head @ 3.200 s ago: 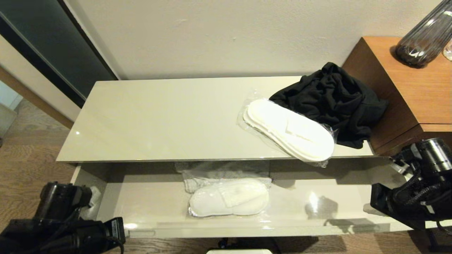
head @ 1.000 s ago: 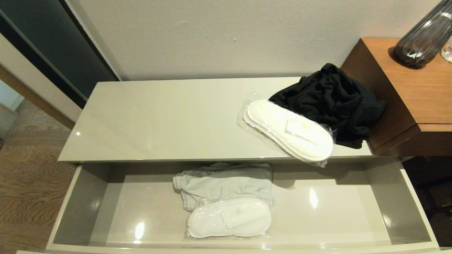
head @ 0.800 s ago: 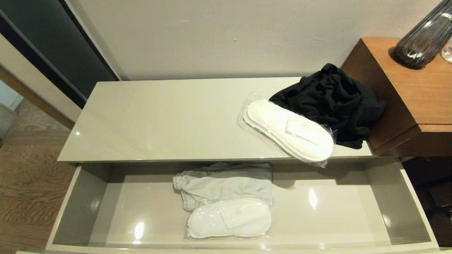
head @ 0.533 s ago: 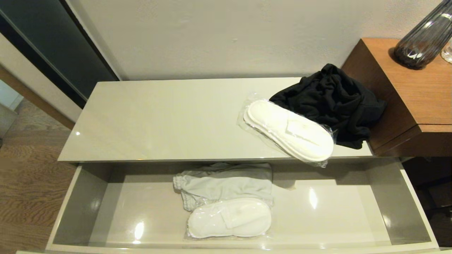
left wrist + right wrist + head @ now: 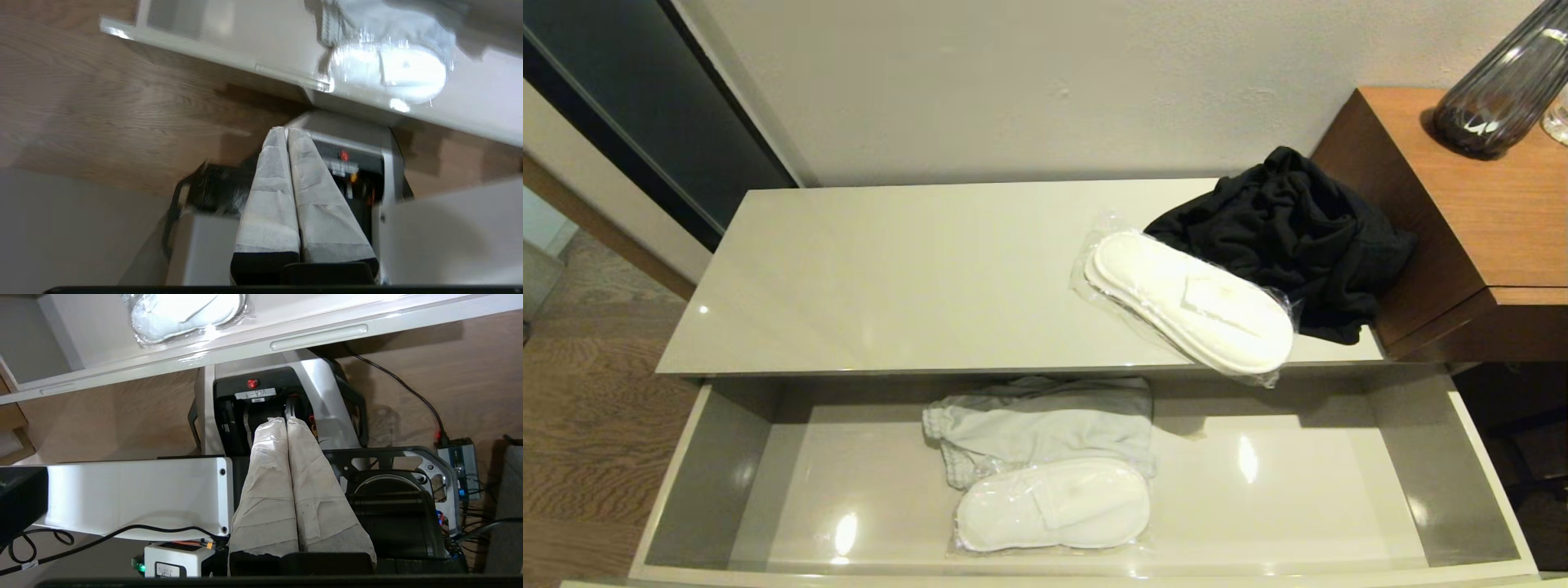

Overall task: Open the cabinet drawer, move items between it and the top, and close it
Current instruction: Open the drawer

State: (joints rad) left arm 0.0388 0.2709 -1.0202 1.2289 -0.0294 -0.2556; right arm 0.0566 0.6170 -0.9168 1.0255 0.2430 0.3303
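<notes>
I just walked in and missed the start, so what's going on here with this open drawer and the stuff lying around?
The cabinet drawer is pulled wide open. Inside lie a light grey garment and a wrapped pair of white slippers. On the top sit another wrapped slipper pair and a black garment. Neither arm holds anything: the left gripper and right gripper are shut, down in front of the drawer.
</notes>
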